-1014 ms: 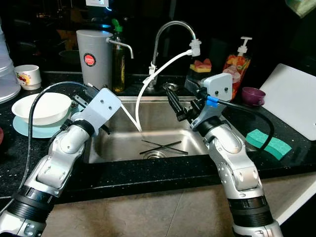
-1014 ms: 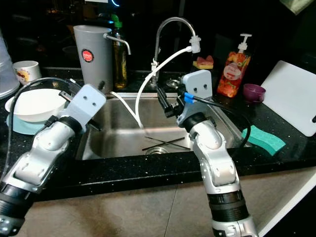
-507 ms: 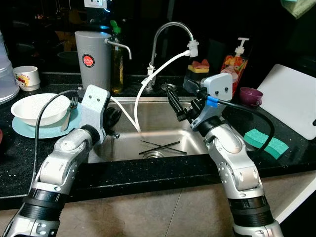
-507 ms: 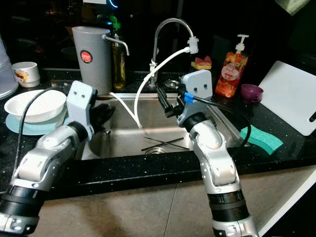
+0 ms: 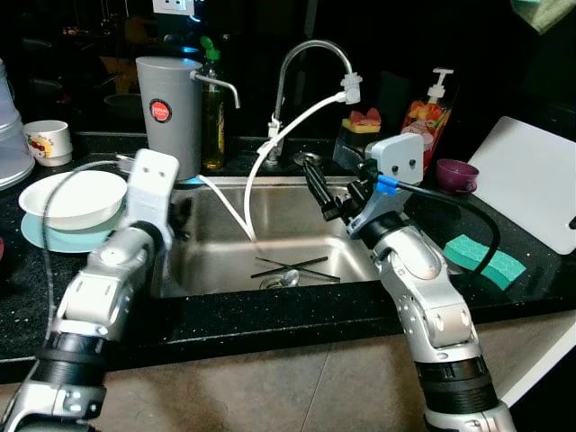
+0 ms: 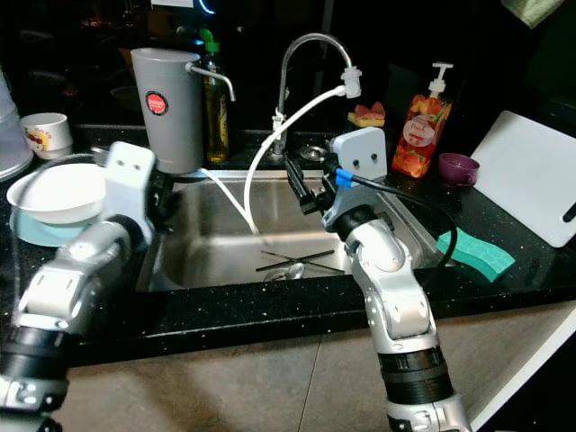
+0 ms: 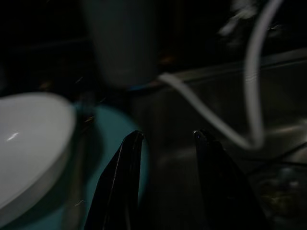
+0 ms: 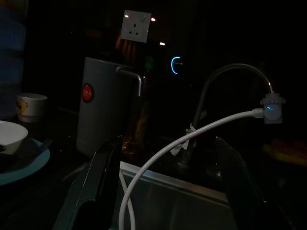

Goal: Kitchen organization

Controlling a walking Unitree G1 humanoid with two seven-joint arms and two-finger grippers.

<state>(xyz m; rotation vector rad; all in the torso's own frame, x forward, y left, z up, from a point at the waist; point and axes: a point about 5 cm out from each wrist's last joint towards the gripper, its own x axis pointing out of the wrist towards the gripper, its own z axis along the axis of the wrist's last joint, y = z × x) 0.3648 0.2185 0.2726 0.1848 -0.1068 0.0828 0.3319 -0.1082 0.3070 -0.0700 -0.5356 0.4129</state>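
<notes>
A steel sink (image 5: 297, 214) holds two dark chopsticks (image 5: 290, 267) and a shiny spoon-like piece (image 5: 277, 280) beside the drain. A white bowl (image 5: 76, 196) sits on a teal plate (image 5: 49, 239) on the counter left of the sink. My left gripper (image 7: 168, 134) is open and empty over the sink's left rim, with the bowl (image 7: 29, 139) and plate (image 7: 115, 143) just beside it. My right gripper (image 5: 315, 184) is open and empty above the sink's right half, pointing toward the faucet (image 8: 230, 72).
A grey canister (image 5: 171, 108), an oil bottle (image 5: 213, 117) and the faucet with a white hose (image 5: 288, 130) stand behind the sink. On the right are a soap bottle (image 5: 430, 117), purple cup (image 5: 459, 173), green sponge (image 5: 486, 256) and white cutting board (image 5: 540, 180). A mug (image 5: 49, 139) stands far left.
My left arm swung from the plate over the sink, then back to the left rim. A shiny spoon-like piece now lies by the chopsticks. The right arm has not moved.
</notes>
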